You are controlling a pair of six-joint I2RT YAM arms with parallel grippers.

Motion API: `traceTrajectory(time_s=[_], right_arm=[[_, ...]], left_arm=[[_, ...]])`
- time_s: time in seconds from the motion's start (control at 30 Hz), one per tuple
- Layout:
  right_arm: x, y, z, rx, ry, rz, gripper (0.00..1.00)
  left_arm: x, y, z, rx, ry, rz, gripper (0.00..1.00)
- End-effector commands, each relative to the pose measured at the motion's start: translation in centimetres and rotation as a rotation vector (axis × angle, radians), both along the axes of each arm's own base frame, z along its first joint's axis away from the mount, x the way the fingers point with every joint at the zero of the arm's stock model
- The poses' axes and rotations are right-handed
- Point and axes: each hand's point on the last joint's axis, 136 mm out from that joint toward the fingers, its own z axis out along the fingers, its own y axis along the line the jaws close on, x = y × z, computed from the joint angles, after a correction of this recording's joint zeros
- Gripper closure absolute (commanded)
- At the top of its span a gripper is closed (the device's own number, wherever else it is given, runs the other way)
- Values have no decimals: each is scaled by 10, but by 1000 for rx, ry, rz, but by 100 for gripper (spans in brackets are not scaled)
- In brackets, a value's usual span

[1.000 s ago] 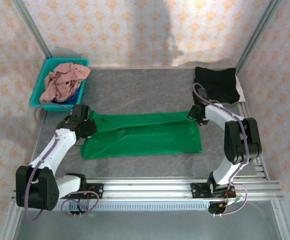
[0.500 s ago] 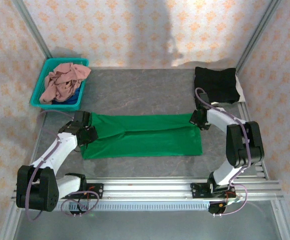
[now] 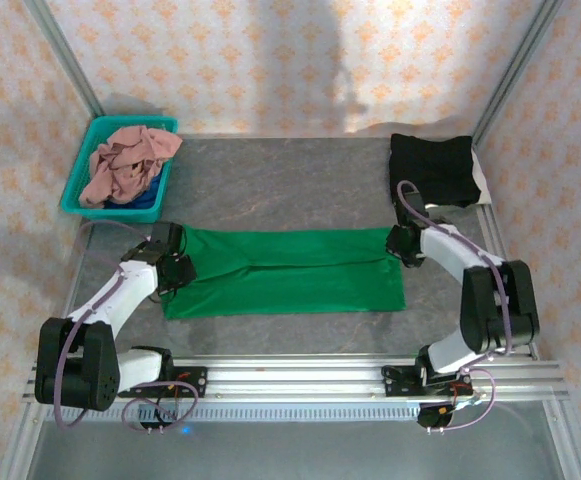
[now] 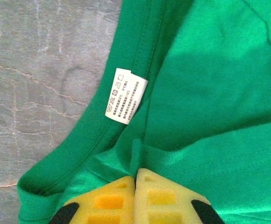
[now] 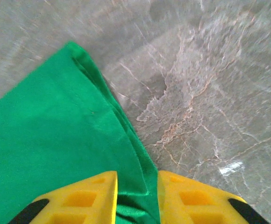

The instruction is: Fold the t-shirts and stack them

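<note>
While the left gripper (image 4: 136,175) pinched the lengthwise-folded green t-shirt's (image 3: 300,275) collar, the right gripper (image 5: 136,181) gaped astride its hem; release seemed next.

Patterned peach walls (image 3: 270,60) enclose a grey (marble-veined) tabletop (image 3: 290,185).
</note>
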Motion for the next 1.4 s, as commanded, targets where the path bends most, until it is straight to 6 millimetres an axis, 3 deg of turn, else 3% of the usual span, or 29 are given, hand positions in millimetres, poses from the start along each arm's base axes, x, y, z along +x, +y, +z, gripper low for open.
traceTrajectory(time_s=[0.0,0.07,0.17,0.33,0.43,0.63,0.7,0.9,1.07,1.2,1.23,1.3,1.37], right_arm=[[-4,7,22,-23,-80,5,67],[3,37,26,48,-136,75,64],[9,78,11,151,-124,170,63],[2,67,-31,44,8,144,69],[-2,61,-45,15,42,132,70],[-6,58,-58,26,62,104,71],[-6,59,-58,33,63,107,71],[-6,58,-58,31,64,108,72],[-6,55,-57,22,62,109,72],[-6,53,-57,26,60,108,72],[-6,54,-57,30,61,111,72],[-6,54,-57,35,61,113,72],[-6,55,-59,38,64,113,72]], left_arm=[[-3,7,10,37,-9,22,89],[-1,3,18,9,-47,24,77],[-5,-9,25,-72,-126,32,62],[3,-7,51,-63,-260,32,47],[28,-29,53,-116,-254,-40,43],[74,-84,17,-54,-103,-278,40],[79,-92,8,-48,-76,-306,43],[71,-97,6,-34,-57,-321,83],[58,-96,2,-20,-14,-330,97],[59,-88,1,23,-12,-303,99],[63,-86,1,41,-5,-300,96],[70,-80,-1,88,15,-290,77],[74,-81,-9,97,34,-294,71]])
